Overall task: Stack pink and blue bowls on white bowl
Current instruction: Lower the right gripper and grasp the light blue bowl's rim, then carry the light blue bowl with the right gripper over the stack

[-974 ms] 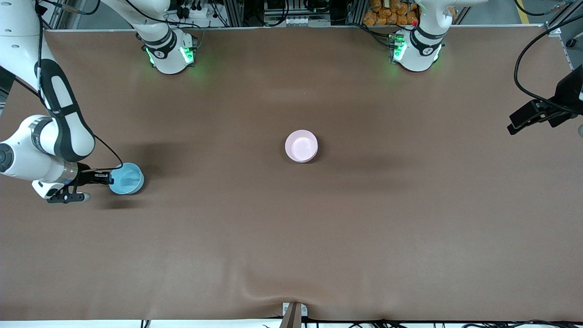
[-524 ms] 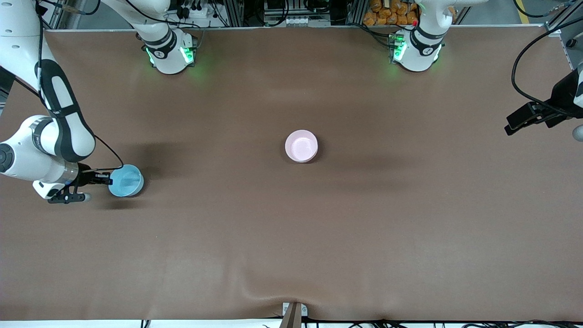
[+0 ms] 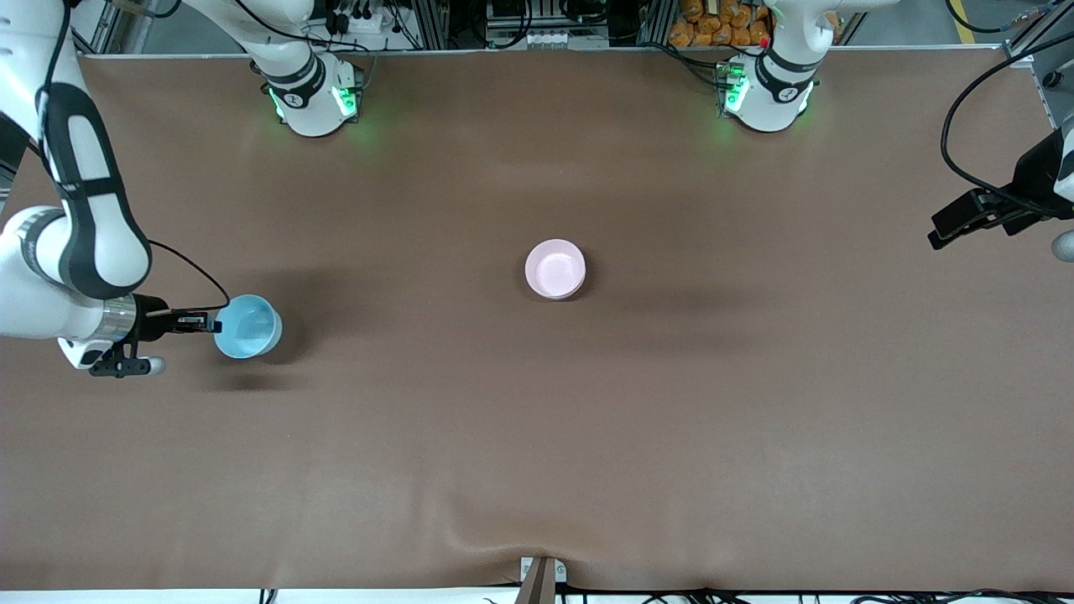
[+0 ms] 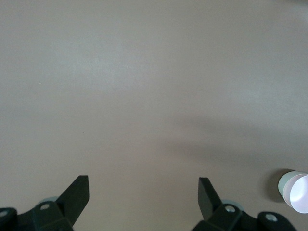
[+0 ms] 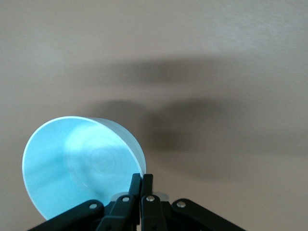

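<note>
The light blue bowl (image 3: 247, 326) hangs tilted above the table at the right arm's end. My right gripper (image 3: 210, 323) is shut on its rim; in the right wrist view the gripper (image 5: 142, 179) pinches the edge of the blue bowl (image 5: 79, 166). The pink bowl (image 3: 555, 268) sits at the table's middle. In the left wrist view the pink bowl (image 4: 299, 193) lies nested in a pale white bowl (image 4: 285, 183). My left gripper (image 3: 938, 233) waits open and empty over the left arm's end of the table; it also shows in its wrist view (image 4: 142, 186).
The brown table mat (image 3: 537, 436) has a raised wrinkle (image 3: 503, 537) near its front edge. The arm bases (image 3: 315, 96) stand along the back edge. Black cables (image 3: 965, 143) hang by the left arm.
The right gripper has lifted the blue bowl off the table, tilted it, and carried it a little toward the middle. The left gripper has barely moved.
</note>
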### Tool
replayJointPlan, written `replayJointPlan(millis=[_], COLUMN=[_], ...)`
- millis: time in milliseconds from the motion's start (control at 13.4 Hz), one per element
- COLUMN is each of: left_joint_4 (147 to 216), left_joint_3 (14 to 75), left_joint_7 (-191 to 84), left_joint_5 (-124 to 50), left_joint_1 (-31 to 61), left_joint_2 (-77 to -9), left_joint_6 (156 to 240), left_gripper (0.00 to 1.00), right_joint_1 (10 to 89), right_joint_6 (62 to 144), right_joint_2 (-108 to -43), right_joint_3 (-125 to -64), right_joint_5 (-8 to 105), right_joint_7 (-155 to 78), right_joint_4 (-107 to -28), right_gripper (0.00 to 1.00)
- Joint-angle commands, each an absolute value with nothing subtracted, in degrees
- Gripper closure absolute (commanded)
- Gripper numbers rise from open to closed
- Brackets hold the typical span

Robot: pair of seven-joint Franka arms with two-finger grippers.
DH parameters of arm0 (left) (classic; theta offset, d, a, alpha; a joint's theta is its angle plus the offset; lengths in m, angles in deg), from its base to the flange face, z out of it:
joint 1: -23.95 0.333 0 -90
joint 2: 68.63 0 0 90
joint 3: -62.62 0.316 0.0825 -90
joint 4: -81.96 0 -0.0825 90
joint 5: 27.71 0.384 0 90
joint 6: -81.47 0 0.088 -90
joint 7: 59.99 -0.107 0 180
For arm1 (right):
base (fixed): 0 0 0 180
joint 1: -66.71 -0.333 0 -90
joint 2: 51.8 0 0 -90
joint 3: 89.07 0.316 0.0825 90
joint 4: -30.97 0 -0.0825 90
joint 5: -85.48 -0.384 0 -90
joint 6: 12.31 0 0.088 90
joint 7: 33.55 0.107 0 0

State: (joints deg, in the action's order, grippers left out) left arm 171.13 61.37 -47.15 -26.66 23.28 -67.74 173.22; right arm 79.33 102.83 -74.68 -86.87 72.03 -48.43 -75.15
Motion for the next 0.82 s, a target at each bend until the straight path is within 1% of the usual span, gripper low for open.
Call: replayJointPlan(millis=[0, 150, 300, 449, 599, 749], left_joint_4=[171.7, 171.79, 172.05, 172.05, 172.05, 172.05], left_joint_3=[61.65, 61.65, 61.65, 61.65, 61.65, 61.65], left_joint_7=[-48.12, -48.12, -48.12, -48.12, -48.12, -48.12], left_joint_5=[-27.79, -27.79, -27.79, -27.71, -27.79, -27.71], left_joint_1=[23.33, 23.25, 23.33, 23.33, 23.25, 23.25], left_joint_2=[-68.54, -68.54, -68.63, -68.54, -68.54, -68.36], left_joint_6=[172.87, 172.87, 172.87, 172.87, 172.87, 172.96], left_gripper=[0.0, 0.0, 0.0, 0.0, 0.0, 0.0], right_joint_1=[72.19, 66.3, 61.63, 54.18, 45.66, 40.37], right_joint_6=[100.02, 98.88, 97.04, 96.85, 97.9, 101.22], right_joint_2=[-68.69, -65.26, -62.71, -60.68, -60.93, -61.29], right_joint_3=[-86.96, -86.96, -86.96, -86.96, -87.13, -87.13], right_joint_5=[70.27, 70.1, 67.04, 65.79, 65.96, 66.23], right_joint_7=[-34.41, -24.81, -16.8, -4.88, 6.73, 15.62], right_joint_4=[-76.0, -76.0, -75.82, -75.73, -74.42, -73.8], right_gripper=[1.0, 1.0, 1.0, 1.0, 1.0, 1.0])
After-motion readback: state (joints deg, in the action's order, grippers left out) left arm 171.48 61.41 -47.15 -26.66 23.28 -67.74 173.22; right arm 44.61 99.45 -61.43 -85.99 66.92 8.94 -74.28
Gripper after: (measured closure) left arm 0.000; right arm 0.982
